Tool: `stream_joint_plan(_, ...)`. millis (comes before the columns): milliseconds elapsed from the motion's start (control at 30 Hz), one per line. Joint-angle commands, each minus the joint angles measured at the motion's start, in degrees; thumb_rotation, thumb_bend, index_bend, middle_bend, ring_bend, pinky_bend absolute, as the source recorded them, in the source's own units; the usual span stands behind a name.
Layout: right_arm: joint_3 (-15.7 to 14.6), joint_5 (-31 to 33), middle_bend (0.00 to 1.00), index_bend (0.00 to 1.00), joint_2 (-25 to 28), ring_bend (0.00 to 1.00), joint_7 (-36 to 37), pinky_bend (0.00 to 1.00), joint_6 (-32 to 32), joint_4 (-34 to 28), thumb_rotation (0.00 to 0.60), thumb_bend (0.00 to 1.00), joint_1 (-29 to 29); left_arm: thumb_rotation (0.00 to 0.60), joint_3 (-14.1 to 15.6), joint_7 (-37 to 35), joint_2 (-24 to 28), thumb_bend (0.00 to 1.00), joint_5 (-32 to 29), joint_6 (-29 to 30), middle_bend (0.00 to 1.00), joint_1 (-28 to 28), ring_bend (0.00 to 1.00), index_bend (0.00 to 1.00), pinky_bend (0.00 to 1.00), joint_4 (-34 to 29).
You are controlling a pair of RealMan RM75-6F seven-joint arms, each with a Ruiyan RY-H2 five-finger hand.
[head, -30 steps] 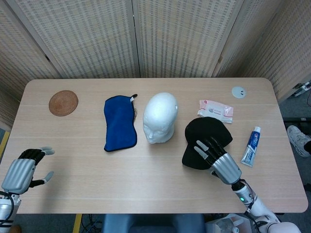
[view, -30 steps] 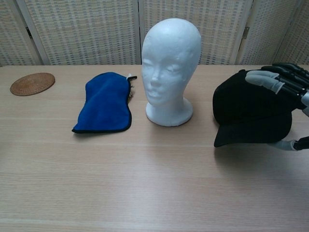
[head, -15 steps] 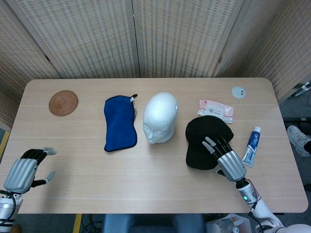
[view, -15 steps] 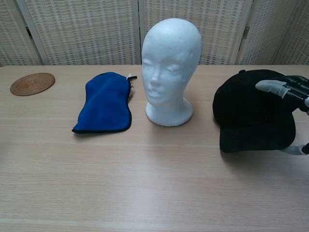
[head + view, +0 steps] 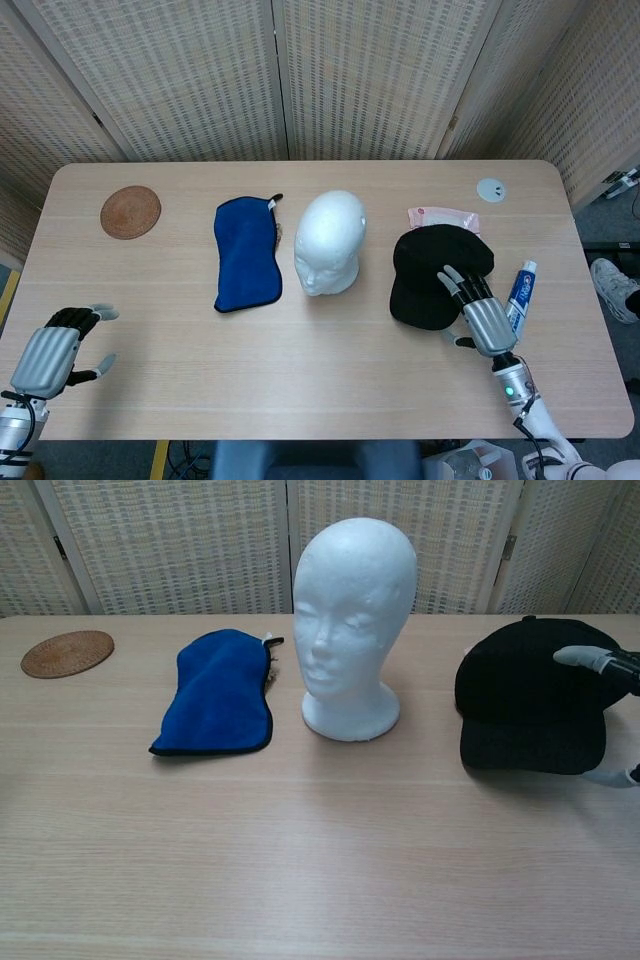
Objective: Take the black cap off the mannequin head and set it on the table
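Observation:
The bare white mannequin head [image 5: 330, 240] [image 5: 352, 620] stands upright mid-table. To its right the black cap [image 5: 432, 272] [image 5: 525, 710] is held tilted in my right hand, just above the table [image 5: 330, 350]. My right hand [image 5: 482, 315] reaches over the cap's near right side, its fingers [image 5: 592, 659] laid on the crown and the thumb low beside the brim. At the table's near left corner my left hand [image 5: 55, 350] hovers holding nothing, fingers loosely apart; the chest view does not show it.
A blue cloth pouch [image 5: 247, 252] [image 5: 218, 690] lies left of the head, with a woven coaster [image 5: 130, 211] [image 5: 67, 652] beyond it. A pink tissue pack [image 5: 443, 216] pokes out behind the cap. A toothpaste tube [image 5: 520, 290] lies right of my right hand; a small white disc [image 5: 490, 189] sits far right.
My right hand has carried the cap to the right and farther back, so it now overlaps the pink pack. The left hand has barely shifted.

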Motion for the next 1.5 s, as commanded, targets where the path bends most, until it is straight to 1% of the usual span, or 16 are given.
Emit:
stream_joint_plan(33,1.4,0.8,0.00,0.00,0.4,0.00,1.3,0.00,-3.0,-0.3,0.600,0.00,2.0,0.600,0.0,0.0,-0.1,0.22,0.1,-0.1,0.26,-0.1,0.25,0.30,0.18,0.0)
stream_joint_plan(200,2.9,0.5,0.00,0.00,-0.7,0.00,2.7,0.00,-5.2,1.1,0.600,0.00,5.0,0.600,-0.1,0.0,-0.1,0.22,0.2,0.1,0.26,-0.1,0.25,0.30,0.18,0.0)
stream_joint_plan(333,3.2,-0.2,0.00,0.00,-1.5,0.00,3.4,0.00,-6.1,1.7,0.600,0.00,6.8,0.600,0.0,0.0,0.1,0.22,0.2,0.3,0.26,0.1,0.25,0.30,0.18,-0.1)
stream_joint_plan(433,2.6,-1.4,0.00,0.00,-1.5,0.00,3.2,0.00,-5.4,1.6,0.600,0.00,7.1,0.600,0.2,-0.2,0.3,0.22,0.3,0.7,0.26,0.3,0.25,0.30,0.18,-0.1)
stream_joint_plan(633,0.0,-4.4,0.00,0.00,0.5,0.00,2.0,0.00,-0.9,-0.6,0.600,0.00,5.1,0.600,0.4,-1.0,0.6,0.22,-0.1,1.2,0.26,1.0,0.25,0.30,0.18,0.4)
stream_joint_plan(800,-1.3,-5.9,0.00,0.00,3.5,0.00,0.3,0.00,2.6,-5.0,0.600,0.00,3.1,0.600,0.3,-1.2,0.5,0.22,0.3,1.3,0.26,0.9,0.25,0.30,0.18,0.5)
stream_joint_plan(900,-1.3,-6.4,0.00,0.00,5.3,0.00,-1.5,0.00,5.0,-8.1,0.600,0.00,2.1,0.600,0.2,-1.2,0.5,0.22,0.4,1.2,0.26,0.7,0.25,0.30,0.18,0.5)
stream_joint_plan(1000,-0.6,-6.1,0.00,0.00,7.1,0.00,-4.3,0.00,7.0,-11.1,0.600,0.00,0.9,0.600,0.1,-1.1,0.4,0.22,0.3,1.1,0.26,0.6,0.25,0.30,0.18,0.5)
stream_joint_plan(1167,0.6,-5.1,0.00,0.00,11.9,0.00,-8.3,0.00,8.5,-17.8,0.600,0.00,-0.5,0.600,-0.2,-1.0,0.1,0.22,0.1,0.9,0.26,0.3,0.25,0.30,0.18,0.7)
stream_joint_plan(1367,1.5,-3.5,0.00,0.00,17.3,0.00,-13.2,0.00,9.1,-24.6,0.600,0.00,-2.2,0.600,-0.4,-0.9,-0.2,0.22,-0.3,1.1,0.26,0.4,0.25,0.30,0.18,1.2)
stream_joint_plan(1500,2.4,-1.2,0.00,0.00,20.3,0.00,-17.8,0.00,9.3,-28.2,0.600,0.00,-3.9,0.600,-0.6,-0.2,-0.6,0.22,-0.9,1.4,0.26,0.6,0.25,0.30,0.18,1.8)
